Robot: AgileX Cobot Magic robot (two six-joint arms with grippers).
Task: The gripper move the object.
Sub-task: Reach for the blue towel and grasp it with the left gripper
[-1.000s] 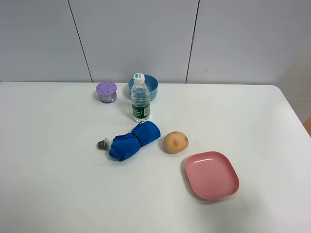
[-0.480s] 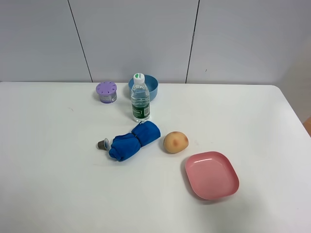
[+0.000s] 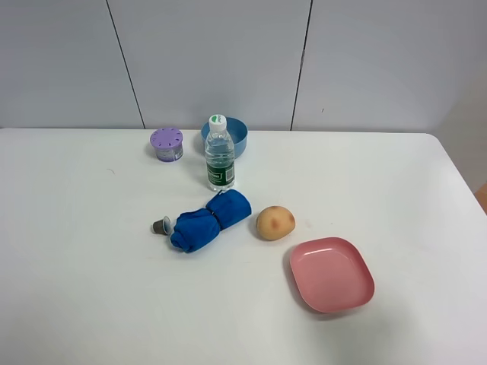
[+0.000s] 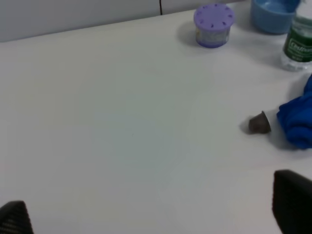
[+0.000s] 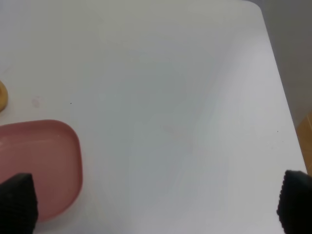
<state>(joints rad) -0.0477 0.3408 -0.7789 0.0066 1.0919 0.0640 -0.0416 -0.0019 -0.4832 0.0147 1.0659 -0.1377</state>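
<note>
Bright even light, soft shadows on the table (image 3: 76,304); wrist views seem slightly blurred.

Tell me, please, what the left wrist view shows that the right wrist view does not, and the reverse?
Only the left wrist view shows the purple container, the blue bowl, the water bottle, the small dark cap and the blue cloth bundle. Only the right wrist view shows the pink plate and a sliver of the tan round object. Both show the white table, and each shows its own gripper, the left gripper and the right gripper, open and holding nothing.
</note>
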